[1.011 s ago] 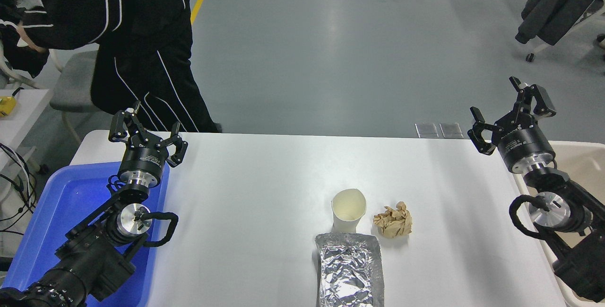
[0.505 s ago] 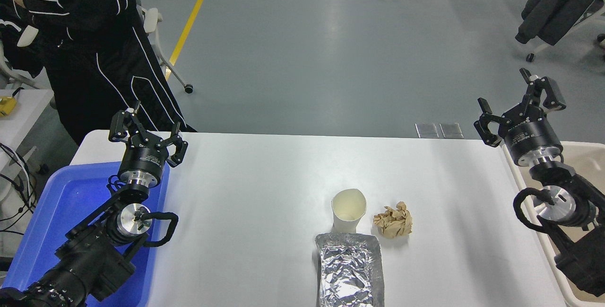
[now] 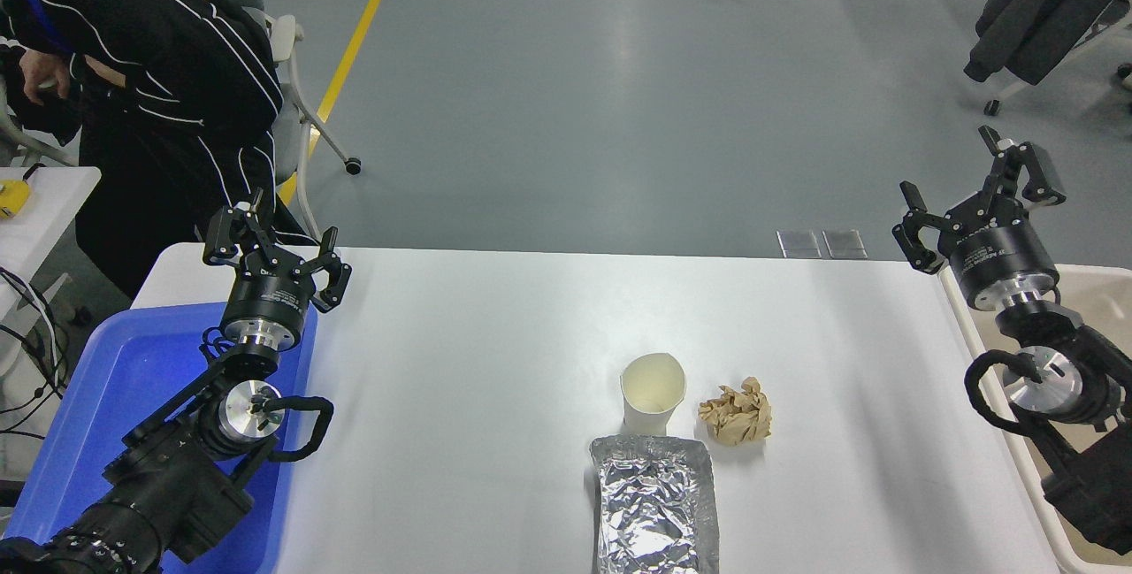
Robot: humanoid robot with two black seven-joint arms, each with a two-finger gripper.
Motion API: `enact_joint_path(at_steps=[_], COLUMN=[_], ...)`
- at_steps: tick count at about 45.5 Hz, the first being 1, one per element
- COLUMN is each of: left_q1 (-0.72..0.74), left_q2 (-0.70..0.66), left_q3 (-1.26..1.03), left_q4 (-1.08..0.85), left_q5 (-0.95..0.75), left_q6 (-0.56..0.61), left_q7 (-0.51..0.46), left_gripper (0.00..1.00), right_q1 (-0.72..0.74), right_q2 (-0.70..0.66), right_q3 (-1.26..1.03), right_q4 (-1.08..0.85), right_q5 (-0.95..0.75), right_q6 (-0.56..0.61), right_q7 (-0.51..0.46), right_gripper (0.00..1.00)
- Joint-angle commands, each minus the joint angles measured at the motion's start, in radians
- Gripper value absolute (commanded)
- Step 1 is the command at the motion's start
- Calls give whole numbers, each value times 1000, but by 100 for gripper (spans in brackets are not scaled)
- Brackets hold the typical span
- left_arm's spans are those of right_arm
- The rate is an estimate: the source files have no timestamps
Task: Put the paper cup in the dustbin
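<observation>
The table (image 3: 495, 362) is white, with the blue tray (image 3: 106, 397) at its left edge and the dustbin (image 3: 1092, 291) at its right edge. The left arm is parked over the tray, its left gripper (image 3: 270, 247) spread open and empty. The right gripper (image 3: 977, 198) hangs above the far right corner, by the dustbin's rim, fingers apart and holding nothing. It has shifted slightly right and away since a second ago. A foil pouch (image 3: 654, 503) lies at the near edge, right of centre. The cup (image 3: 653, 394) stands upright just behind it, long axis vertical, mouth up, unmoved. A paper ball (image 3: 736, 413) sits just right of the cup. A person (image 3: 150, 70) stands beyond the far left corner, now further left.
</observation>
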Motion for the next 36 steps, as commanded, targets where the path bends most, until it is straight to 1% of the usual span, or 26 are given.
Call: enact_joint_path(at_steps=[1, 14, 21, 24, 27, 36], left_q1=[0, 0, 0, 0, 0, 0], left_q2=[0, 0, 0, 0, 0, 0], left_q3=[1, -1, -1, 1, -1, -1], left_q4=[0, 0, 0, 0, 0, 0], left_q5=[0, 0, 1, 1, 0, 0], left_q6=[0, 0, 0, 0, 0, 0], left_q7=[0, 0, 0, 0, 0, 0], left_gripper=[100, 100, 100, 100, 100, 100], right_q1=[-13, 14, 112, 160, 235, 572], right_q2=[-3, -32, -100, -150, -190, -209], right_q3=[-5, -13, -132, -229, -371, -934], right_q4=[-20, -47, -55, -58, -62, -107], right_q5=[0, -2, -2, -5, -17, -17], right_q6=[0, -9, -20, -20, -21, -25], right_q7=[0, -3, -8, -11, -11, -11], right_gripper=[99, 99, 99, 99, 99, 99])
